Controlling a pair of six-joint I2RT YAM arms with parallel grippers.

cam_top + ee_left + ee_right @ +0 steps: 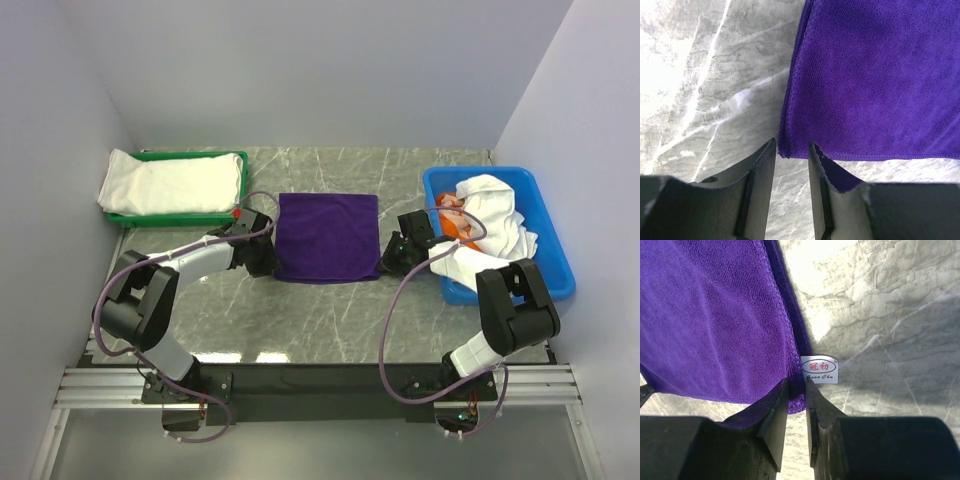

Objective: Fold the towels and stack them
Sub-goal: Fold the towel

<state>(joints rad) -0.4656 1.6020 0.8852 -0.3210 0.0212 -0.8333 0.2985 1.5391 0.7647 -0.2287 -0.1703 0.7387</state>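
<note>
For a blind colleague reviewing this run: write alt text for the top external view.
A purple towel lies flat mid-table, with the left gripper and right gripper at its two near corners. A folded white towel lies in a green tray at far left; a blue bin at right holds crumpled white towels and an orange towel.

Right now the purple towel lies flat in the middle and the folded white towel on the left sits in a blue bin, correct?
No. The folded white towel on the left sits in the green tray, not the blue bin, which stands on the right; the top external view shows it. The rest holds.
</note>
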